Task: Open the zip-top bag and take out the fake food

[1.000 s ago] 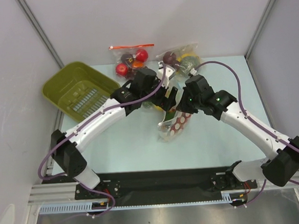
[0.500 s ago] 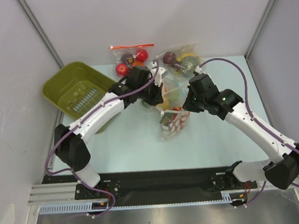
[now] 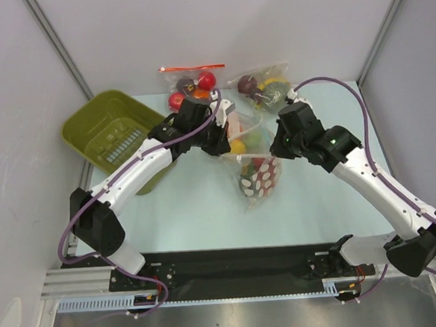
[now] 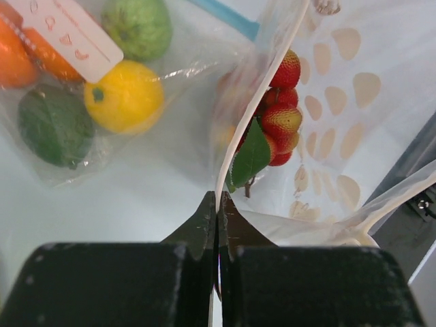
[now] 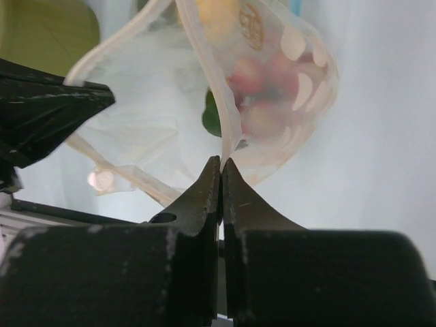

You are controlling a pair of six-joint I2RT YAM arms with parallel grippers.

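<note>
The zip-top bag (image 3: 258, 177), clear with whitish oblong marks, hangs above the table between my two grippers. Its mouth is spread open at the top. My left gripper (image 3: 228, 146) is shut on the bag's left rim, and the left wrist view shows the jaws (image 4: 218, 204) pinching the plastic edge. My right gripper (image 3: 277, 150) is shut on the opposite rim (image 5: 221, 163). The fake food (image 4: 279, 112), red strawberry-like pieces with a green leaf, lies inside the bag (image 4: 340, 136). It shows blurred through the plastic (image 5: 262, 88) in the right wrist view.
An olive-green basket (image 3: 111, 130) stands at the left. A red-zip bag (image 3: 191, 85) and another fruit bag (image 3: 265, 85) lie at the back. A clear bag of round fruit (image 4: 102, 88) rests on the table below my left gripper.
My left gripper closed on the bag's rim. The bag hung from my right gripper and now hangs between both grippers, its mouth pulled wider.
</note>
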